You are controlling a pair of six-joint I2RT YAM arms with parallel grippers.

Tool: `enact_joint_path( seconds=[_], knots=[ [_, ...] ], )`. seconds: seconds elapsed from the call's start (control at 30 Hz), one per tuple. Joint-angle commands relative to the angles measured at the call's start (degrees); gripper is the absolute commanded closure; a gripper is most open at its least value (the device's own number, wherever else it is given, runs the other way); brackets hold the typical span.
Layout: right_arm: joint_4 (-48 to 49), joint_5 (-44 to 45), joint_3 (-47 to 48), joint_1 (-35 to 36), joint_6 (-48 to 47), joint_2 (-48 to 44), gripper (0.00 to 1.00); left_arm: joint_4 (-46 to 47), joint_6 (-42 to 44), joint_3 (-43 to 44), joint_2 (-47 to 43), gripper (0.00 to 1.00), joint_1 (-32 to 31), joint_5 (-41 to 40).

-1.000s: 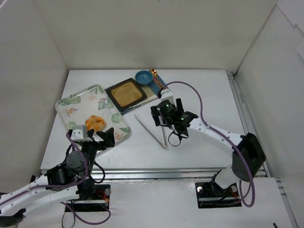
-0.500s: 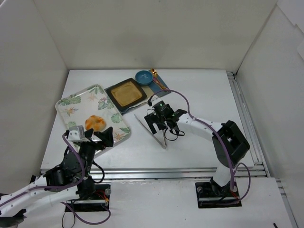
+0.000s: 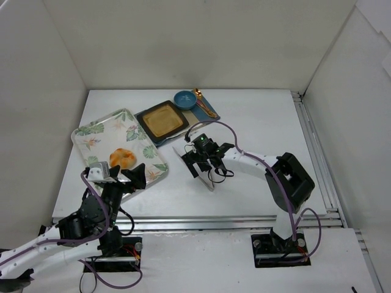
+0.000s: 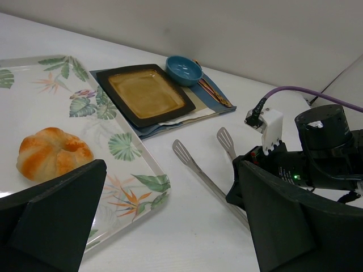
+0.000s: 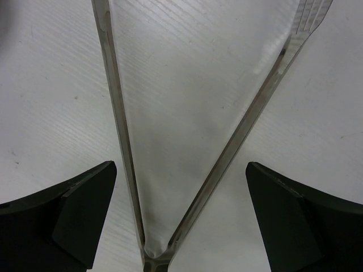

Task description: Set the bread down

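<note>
The bread [image 3: 121,158] [image 4: 54,153], a round golden bun, lies on the floral tray [image 3: 91,131] [image 4: 133,175] at the left. My left gripper [image 3: 122,177] [image 4: 170,170] hovers open at the tray's near corner, just short of the bread and holding nothing. A pair of metal tongs [image 3: 206,178] [image 4: 193,164] [image 5: 116,113] lies spread in a V on the table. My right gripper [image 3: 198,160] [image 5: 180,170] is low over the tongs, open, with one finger outside each tong arm near the hinge.
A square dark plate [image 3: 162,119] [image 4: 144,93] with a tan centre rests on a blue cloth behind the tray. Beside it are a blue bowl [image 3: 184,99] [image 4: 184,69] and a spoon [image 3: 204,107] [image 4: 214,93]. White walls enclose the table.
My right gripper has moved left and down over the tongs, staying open. The left gripper shifted slightly and then held still. The bread has not moved.
</note>
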Motion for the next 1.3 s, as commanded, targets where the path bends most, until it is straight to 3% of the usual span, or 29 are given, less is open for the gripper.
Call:
enact_joint_path(
  seconds=[0.0,1.27],
  knots=[
    [2.56,0.7,2.17,0.36,-0.39,-0.09,0.02,3.32,0.58,1.2,0.73,0.01,-0.4,0.47],
    [2.91,-3.61,3.32,-1.66,1.46,6.07,0.03,2.53,0.14,0.58,-1.73,0.01,-0.4,-0.93]
  ],
)
